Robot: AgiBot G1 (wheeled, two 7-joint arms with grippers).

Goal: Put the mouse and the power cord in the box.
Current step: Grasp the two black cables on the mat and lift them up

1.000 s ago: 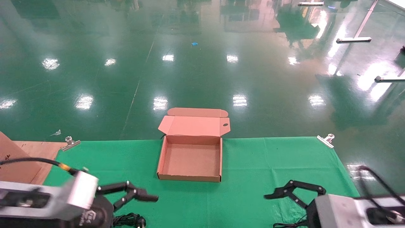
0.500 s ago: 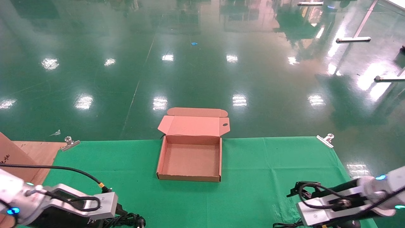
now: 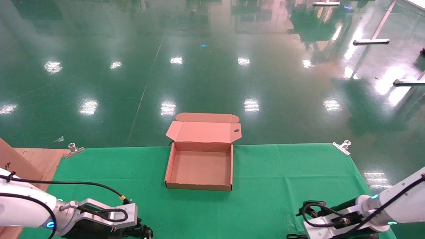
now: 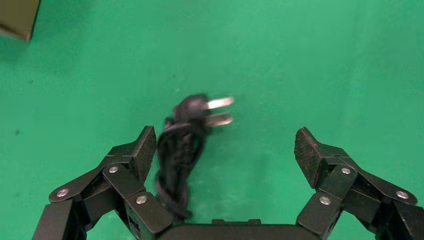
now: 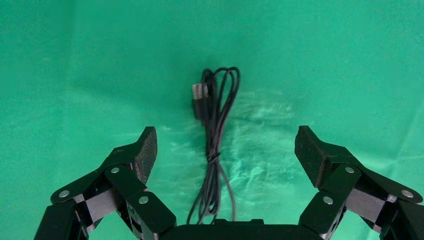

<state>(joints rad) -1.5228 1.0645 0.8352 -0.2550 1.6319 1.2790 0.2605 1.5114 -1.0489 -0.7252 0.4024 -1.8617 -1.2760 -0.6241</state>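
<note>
Here, your left gripper (image 4: 225, 150) is spread wide above the thick black bundled power cord (image 4: 182, 145), holding nothing. Your right gripper (image 5: 225, 150), equally wide and empty, hangs over the mouse's thin black cable (image 5: 215, 135). The open brown cardboard box (image 3: 199, 167) sits mid-cloth, well apart.

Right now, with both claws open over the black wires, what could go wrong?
1. The power cord lies beside one of the left gripper's fingers, not centred, so closing might push it aside.
2. The right gripper is over the mouse's thin cable; the mouse itself is hidden, so lifting by the cable could let it dangle and miss the box.
</note>
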